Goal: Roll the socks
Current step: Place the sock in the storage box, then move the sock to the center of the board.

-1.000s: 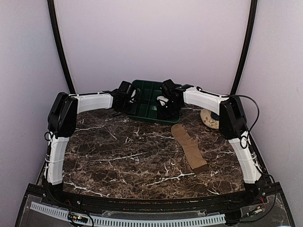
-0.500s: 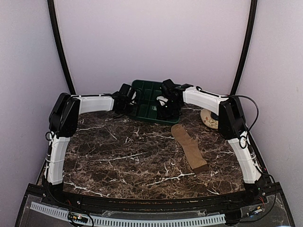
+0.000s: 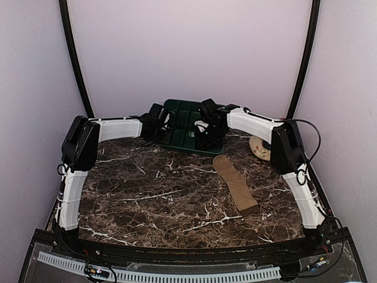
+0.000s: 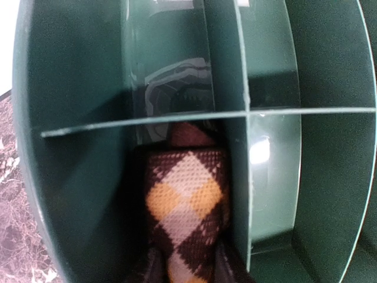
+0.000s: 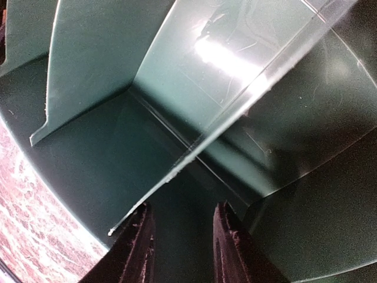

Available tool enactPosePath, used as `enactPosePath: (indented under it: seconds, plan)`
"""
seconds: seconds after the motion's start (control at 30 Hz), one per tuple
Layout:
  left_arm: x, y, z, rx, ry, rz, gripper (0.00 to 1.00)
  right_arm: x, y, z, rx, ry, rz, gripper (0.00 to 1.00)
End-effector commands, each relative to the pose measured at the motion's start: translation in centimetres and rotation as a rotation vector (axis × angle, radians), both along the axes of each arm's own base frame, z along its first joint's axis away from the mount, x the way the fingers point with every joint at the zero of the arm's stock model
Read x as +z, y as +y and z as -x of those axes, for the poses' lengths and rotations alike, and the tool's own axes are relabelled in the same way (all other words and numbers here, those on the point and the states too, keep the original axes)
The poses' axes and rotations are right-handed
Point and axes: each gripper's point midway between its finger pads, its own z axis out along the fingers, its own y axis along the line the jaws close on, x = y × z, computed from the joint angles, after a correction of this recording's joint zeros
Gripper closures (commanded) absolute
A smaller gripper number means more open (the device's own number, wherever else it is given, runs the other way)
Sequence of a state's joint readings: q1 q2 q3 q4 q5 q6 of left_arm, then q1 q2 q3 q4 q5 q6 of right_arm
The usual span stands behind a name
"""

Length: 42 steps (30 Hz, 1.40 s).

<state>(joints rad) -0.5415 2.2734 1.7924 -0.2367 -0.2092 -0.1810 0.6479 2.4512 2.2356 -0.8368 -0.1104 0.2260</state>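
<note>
The argyle sock point(image 4: 185, 200), dark brown and tan, sits bunched inside a narrow compartment of the green tray point(image 4: 76, 118). My left gripper point(image 4: 187, 268) is opening to let go of it. In the top view my left gripper point(image 3: 158, 125) is at the tray's left side. The plain tan sock point(image 3: 236, 184) lies flat on the marble table, right of centre. My right gripper point(image 5: 184, 247) is open and empty, its fingers point(image 5: 139, 247) over a tray divider. It sits at the tray's point(image 3: 184, 118) right front point(image 3: 207, 134).
The green compartment tray stands at the back centre against the wall. A beige rounded object point(image 3: 261, 147) lies at the back right beside my right arm. The marble table point(image 3: 147, 194) ends at white walls on the left, right and back.
Both grippers have stayed almost in place over the tray. The tan sock has not moved.
</note>
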Motion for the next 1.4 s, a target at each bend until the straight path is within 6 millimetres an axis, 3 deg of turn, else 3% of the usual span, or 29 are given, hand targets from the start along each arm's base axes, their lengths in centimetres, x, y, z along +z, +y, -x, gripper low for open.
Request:
enactPosePath:
  seconds: [0.0,0.4,1.0,1.13,1.37]
  plan:
    - [0.8,-0.5,0.3,-0.007,0.015,0.009,0.65,-2.8,0.7,2.0,0.041,0.083,0.029,0.68]
    - [4.2,-0.5,0.7,-0.005,-0.030,0.042,0.59,-1.8,0.5,0.8,0.017,0.066,0.008,0.68]
    - [13.8,-1.7,1.3,-0.027,-0.206,0.135,0.58,0.3,-0.3,-2.2,-0.033,0.013,-0.038,0.68]
    - [14.9,-0.9,1.7,-0.011,-0.238,0.127,0.58,2.2,-0.4,-3.2,-0.039,-0.062,-0.043,0.65]
    - [14.5,0.9,3.5,0.013,-0.234,0.101,0.58,10.5,-0.9,-4.4,-0.061,-0.287,-0.085,0.62]
